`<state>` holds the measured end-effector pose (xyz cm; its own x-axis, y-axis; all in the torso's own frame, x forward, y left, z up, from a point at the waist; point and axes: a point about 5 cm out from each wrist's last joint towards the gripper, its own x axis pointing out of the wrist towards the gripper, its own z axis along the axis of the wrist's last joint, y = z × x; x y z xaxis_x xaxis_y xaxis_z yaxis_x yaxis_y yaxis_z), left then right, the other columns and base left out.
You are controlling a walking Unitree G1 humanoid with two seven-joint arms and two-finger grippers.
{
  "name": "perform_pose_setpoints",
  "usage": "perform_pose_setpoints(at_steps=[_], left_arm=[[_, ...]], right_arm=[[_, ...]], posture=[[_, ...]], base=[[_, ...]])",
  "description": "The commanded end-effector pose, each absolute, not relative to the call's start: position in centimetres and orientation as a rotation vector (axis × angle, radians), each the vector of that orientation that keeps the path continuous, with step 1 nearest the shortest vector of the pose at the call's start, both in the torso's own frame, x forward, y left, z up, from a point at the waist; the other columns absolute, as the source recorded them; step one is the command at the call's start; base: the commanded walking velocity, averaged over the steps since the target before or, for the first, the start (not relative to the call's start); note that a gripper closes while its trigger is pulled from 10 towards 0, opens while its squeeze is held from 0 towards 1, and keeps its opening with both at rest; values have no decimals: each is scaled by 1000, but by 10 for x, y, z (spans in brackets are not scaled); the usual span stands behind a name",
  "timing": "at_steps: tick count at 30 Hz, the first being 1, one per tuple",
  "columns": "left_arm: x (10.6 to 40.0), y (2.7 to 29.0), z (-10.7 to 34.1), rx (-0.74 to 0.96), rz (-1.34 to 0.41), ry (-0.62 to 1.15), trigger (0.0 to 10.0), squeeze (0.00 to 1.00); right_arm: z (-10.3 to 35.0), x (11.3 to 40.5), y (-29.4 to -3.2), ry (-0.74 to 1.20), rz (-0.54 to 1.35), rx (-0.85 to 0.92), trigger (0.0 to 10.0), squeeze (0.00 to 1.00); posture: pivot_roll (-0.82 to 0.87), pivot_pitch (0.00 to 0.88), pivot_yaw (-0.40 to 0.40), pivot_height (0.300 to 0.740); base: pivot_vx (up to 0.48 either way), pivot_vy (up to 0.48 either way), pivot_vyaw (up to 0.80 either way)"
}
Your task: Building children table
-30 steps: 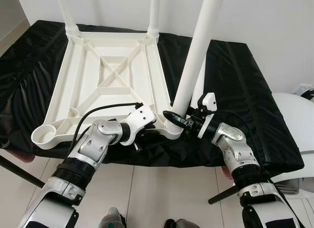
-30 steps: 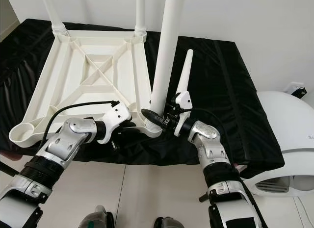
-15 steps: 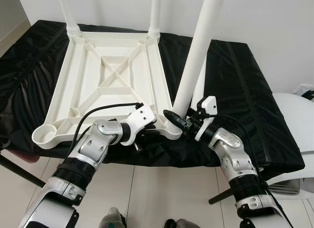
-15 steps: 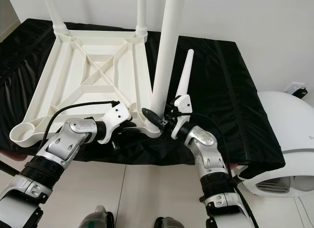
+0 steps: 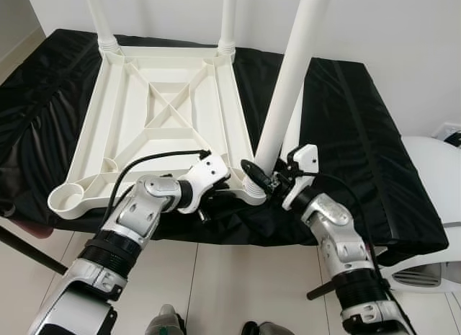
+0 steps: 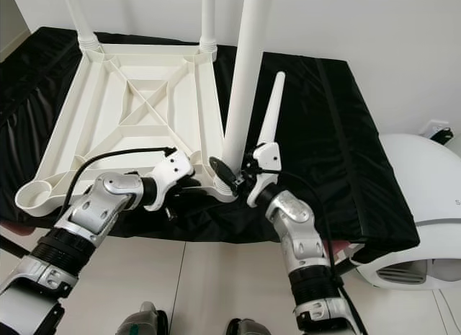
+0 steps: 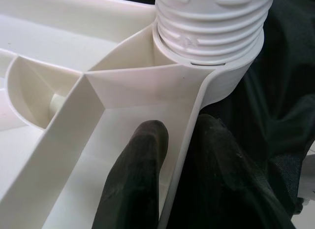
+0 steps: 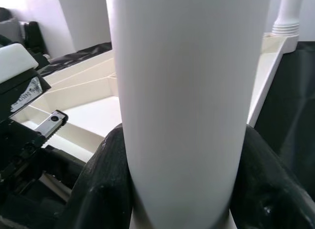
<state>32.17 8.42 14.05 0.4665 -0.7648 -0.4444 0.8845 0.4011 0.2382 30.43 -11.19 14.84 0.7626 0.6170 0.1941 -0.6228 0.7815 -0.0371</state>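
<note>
— Your hands?
— My right gripper [image 8: 177, 189] clasps the white leg [image 5: 286, 90] standing in the near corner socket; my left gripper [image 7: 172, 155] pinches the upturned tabletop's [image 5: 162, 115] rim beside it.
— Around them?
— A black-draped bench [image 5: 346, 126], white wall [image 5: 389, 25], tiled floor [image 5: 238, 277], a loose leg [image 6: 271, 108].

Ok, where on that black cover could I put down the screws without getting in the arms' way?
The black cover is bare right of the loose leg, out to its far edge. Its near middle is crowded: the left gripper pinches the tabletop rim, the right gripper clamps the standing leg.
</note>
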Motion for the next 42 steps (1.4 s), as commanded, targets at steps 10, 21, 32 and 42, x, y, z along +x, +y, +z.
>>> perform_pose_setpoints(at_steps=[10,21,32,42], left_arm=[[335,91,160,492,-918,226,10000,0],[337,91,162,489,-898,227,10000,0],[337,92,162,491,-892,230,10000,0],[337,93,162,490,-889,232,10000,0]], right_arm=[[154,297,-92,-251,523,6,10000,0],[151,297,-77,-235,391,-31,10000,0],[149,303,-63,-200,202,-45,10000,0],[145,300,-64,-193,185,-43,10000,0]], posture=[[71,70,-45,740],[72,71,-45,740],[78,77,-45,740],[75,76,-49,740]], base=[[0,0,0],[0,0,0],[0,0,0],[0,0,0]])
